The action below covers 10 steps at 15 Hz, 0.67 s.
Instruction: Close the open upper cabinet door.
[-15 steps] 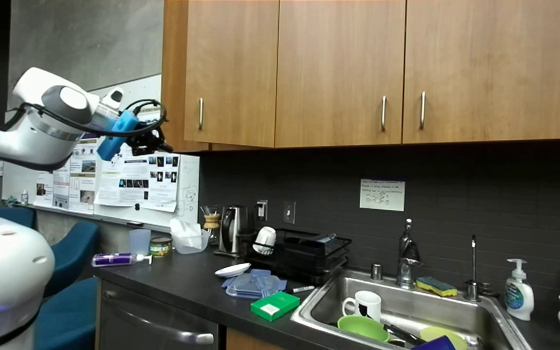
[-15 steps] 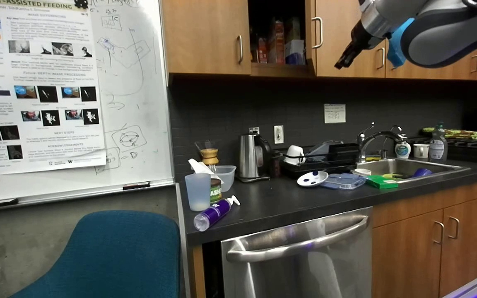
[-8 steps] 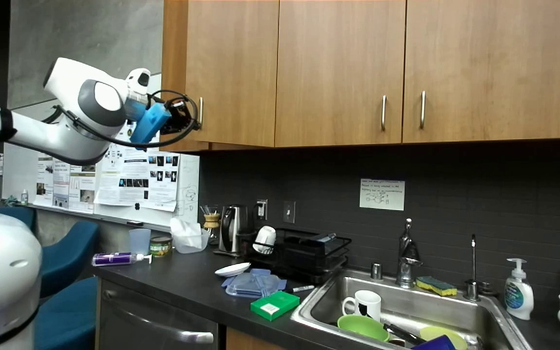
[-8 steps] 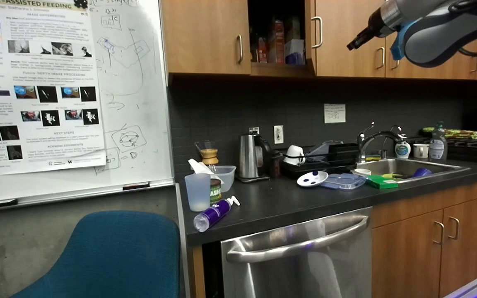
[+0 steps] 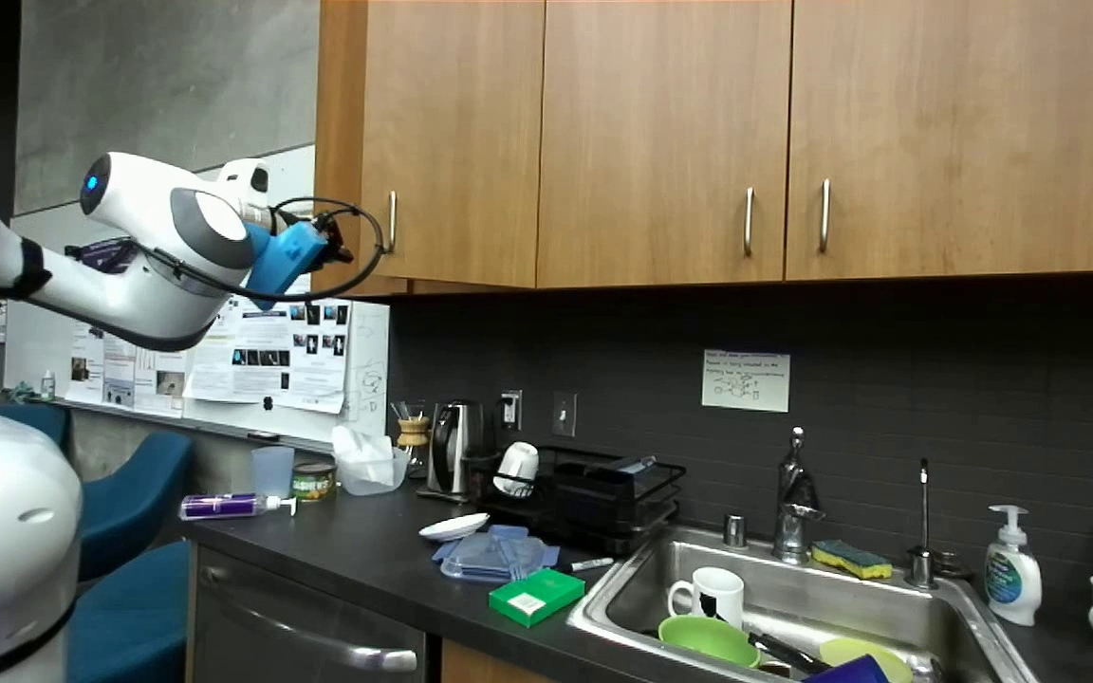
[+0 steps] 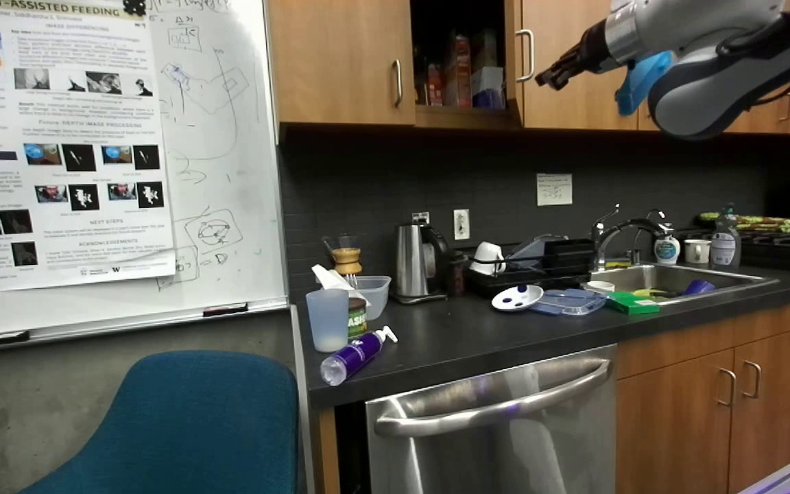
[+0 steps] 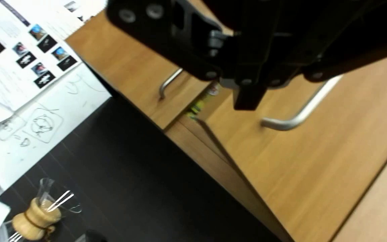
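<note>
basically, gripper (image 7: 248, 97) has its tips tog.; upper cabinet door (image 7: 307, 174) stands ajar just past them, long axis vert., free edge w/ handle (image 7: 299, 119) nearest. touching or not, can't tell. push prob. should go inward nr that edge.

Wall (image 6: 498, 165) shadowed above worktop (image 6: 450, 336) back edge, glare on dishwasher (image 6: 491, 456) below front edge; wrist view soft, poster (image 7: 8, 67) washed out.
</note>
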Each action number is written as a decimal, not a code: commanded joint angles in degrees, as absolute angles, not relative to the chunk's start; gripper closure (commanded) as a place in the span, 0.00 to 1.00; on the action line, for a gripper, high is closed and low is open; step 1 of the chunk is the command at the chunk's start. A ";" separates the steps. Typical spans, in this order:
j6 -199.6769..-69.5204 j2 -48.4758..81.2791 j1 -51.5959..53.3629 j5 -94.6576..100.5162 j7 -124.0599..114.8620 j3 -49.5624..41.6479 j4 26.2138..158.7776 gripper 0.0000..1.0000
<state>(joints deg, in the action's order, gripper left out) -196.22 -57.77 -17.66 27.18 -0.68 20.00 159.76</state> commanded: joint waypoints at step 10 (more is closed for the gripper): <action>-194.68 -59.79 -22.63 31.15 -4.32 33.54 159.56 1.00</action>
